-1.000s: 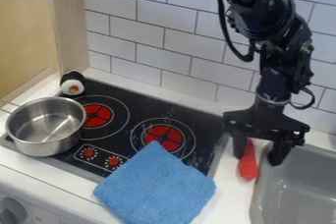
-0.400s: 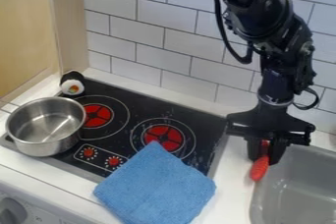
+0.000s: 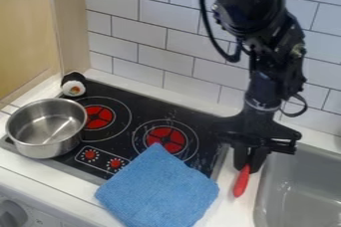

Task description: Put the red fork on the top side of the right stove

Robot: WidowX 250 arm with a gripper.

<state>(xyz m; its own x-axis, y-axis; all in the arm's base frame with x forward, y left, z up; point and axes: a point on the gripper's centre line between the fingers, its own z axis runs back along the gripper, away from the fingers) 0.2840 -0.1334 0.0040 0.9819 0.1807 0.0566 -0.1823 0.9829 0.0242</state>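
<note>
Hand: the black hand (image 3: 246, 168) is nearly closed, its fingers drawn in on the upper end of the red fork (image 3: 240, 183)
Red fork: at the strip of white table (image 3: 230, 214) between stovetop (image 3: 141, 109) and sink (image 3: 299, 191), handle slanting down out of the grip; whether it touches the table I cannot tell
Grip: pinched at one end, probably so the arm can carry it upright-ish and lay it down handle last
Right burner (image 3: 166, 140): its wall-side part looks like the goal, so the fork should be raised over the stovetop's edge first
Blue cloth (image 3: 160, 191): lies over the stovetop's front edge and reaches the burner's near side, a reason to come in from the back
Pot (image 3: 47, 150): upright on the stovetop's left, bare metal base showing inside
Sushi roll (image 3: 73, 88): in the back left corner, out of the way
Sink: grey basin floor visible
</note>
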